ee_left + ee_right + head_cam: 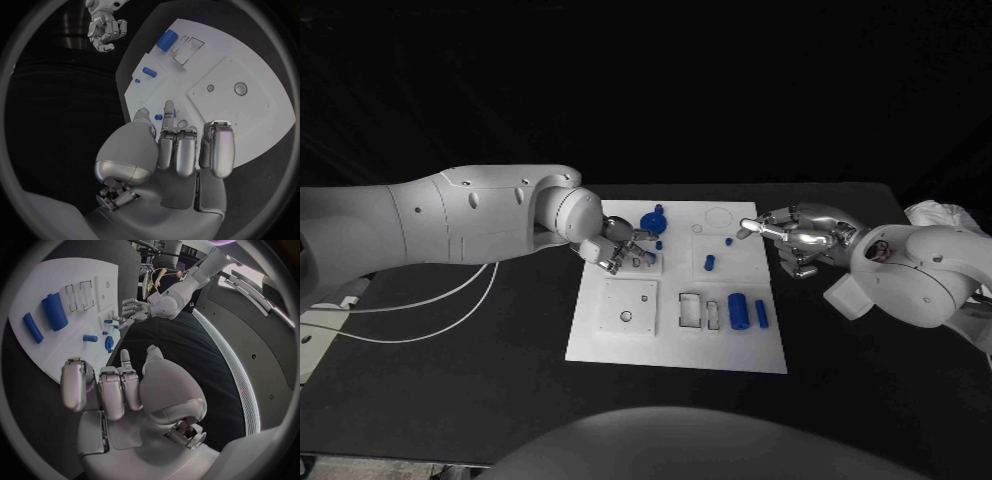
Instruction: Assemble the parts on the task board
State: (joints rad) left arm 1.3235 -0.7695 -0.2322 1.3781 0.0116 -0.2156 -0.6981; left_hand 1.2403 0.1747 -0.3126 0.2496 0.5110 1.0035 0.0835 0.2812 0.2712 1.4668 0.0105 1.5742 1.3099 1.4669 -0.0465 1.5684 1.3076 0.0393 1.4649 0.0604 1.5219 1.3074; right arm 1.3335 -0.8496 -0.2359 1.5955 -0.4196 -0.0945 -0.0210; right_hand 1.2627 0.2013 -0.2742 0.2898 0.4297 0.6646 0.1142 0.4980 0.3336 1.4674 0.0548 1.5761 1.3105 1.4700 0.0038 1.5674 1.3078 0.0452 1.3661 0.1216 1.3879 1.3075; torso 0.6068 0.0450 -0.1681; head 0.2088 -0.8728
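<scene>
Dim scene, black surround, task board [678,340] brightly lit and slightly glaring, soft highlights on the silver fingers [215,147], wrist views bent and darkened near their rims

L hand [625,248] curled, R hand [798,238] curled

Head camera looking down over the task board [678,330], wrist cameras close behind each robot hand, all sharing it

A black table [473,370] stands against a dark, unlit backdrop, white cables [437,305] trailing across its left side and a crumpled white cloth [945,214] lying at its far right corner, while a curved grey wall panel [240,365] carries a pale light strip.
</scene>
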